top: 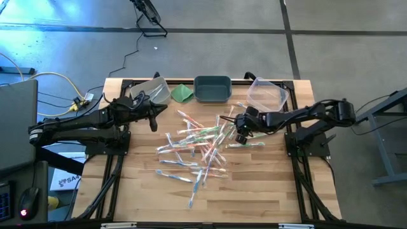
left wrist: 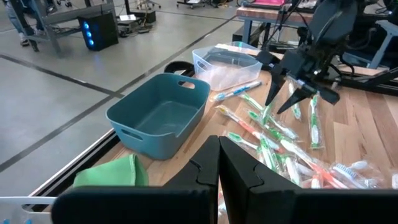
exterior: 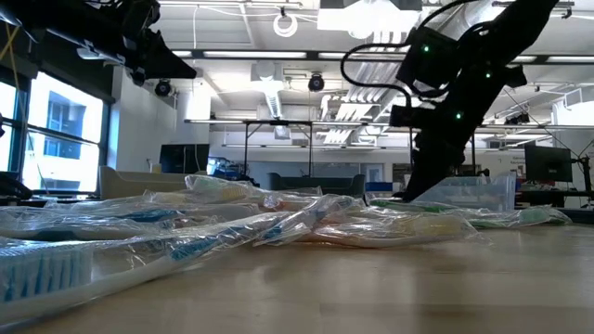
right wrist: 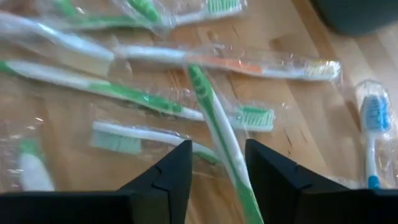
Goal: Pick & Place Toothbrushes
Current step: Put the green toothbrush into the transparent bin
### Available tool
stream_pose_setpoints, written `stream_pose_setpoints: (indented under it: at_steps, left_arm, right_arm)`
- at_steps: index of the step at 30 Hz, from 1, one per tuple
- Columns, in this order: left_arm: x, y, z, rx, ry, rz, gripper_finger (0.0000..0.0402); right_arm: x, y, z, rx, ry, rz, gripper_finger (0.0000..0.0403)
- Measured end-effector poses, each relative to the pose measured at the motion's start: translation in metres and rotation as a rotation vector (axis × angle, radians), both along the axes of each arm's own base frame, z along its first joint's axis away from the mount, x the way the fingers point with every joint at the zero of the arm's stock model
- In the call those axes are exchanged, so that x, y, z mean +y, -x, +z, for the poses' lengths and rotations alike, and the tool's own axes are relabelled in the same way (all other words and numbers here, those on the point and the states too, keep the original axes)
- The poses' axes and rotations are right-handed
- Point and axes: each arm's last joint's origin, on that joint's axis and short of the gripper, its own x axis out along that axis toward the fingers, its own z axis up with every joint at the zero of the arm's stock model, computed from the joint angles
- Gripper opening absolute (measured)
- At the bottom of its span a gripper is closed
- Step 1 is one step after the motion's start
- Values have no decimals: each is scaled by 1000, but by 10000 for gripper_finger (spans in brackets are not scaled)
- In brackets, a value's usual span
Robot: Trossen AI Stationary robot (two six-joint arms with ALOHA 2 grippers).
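Observation:
Many wrapped toothbrushes (top: 197, 149) with green, blue and orange parts lie scattered flat on the wooden table, and they fill the foreground of the low view (exterior: 232, 223). My right gripper (top: 240, 132) is open and low over the right side of the pile (left wrist: 287, 102). In the right wrist view its gripper (right wrist: 217, 177) has one finger on each side of a green-handled toothbrush (right wrist: 217, 130), which lies across other toothbrushes. My left gripper (top: 153, 118) is shut (left wrist: 219, 163) and hovers above the table near the far left, holding nothing.
Along the far edge stand a clear bin (top: 151, 90), a folded green cloth (top: 182, 93), a teal bin (top: 212, 89) and another clear bin (top: 266, 93). The teal bin (left wrist: 158, 115) looks empty. Bare wood (top: 254, 191) lies toward the near edge.

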Motion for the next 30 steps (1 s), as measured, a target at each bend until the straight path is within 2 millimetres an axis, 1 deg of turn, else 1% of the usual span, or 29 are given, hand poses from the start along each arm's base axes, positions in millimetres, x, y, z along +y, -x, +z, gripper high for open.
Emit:
stream_pose_setpoints:
  at_steps: [6, 13, 18, 26, 28, 30]
  left_arm:
    - [0, 0, -1, 8, 2, -1, 1]
    - [0, 1, -2, 25, 7, -1, 1]
    - [0, 1, -2, 25, 7, -1, 1]
    - [0, 1, -2, 25, 7, 0, 1]
    - [0, 0, -3, 25, 7, -1, 1]
    - [0, 1, -2, 25, 7, -1, 1]
  right_arm:
    - [-3, -5, -9, 11, 29, -24, 143]
    - [-4, -6, -19, 52, 20, -22, 128]
    - [-4, -7, -20, 48, 26, -24, 99]
    - [-3, -8, -17, 29, 29, -18, 19]
    - [0, -8, -14, 16, 32, -8, 16]
    - [2, -8, -9, -4, 36, 4, 22]
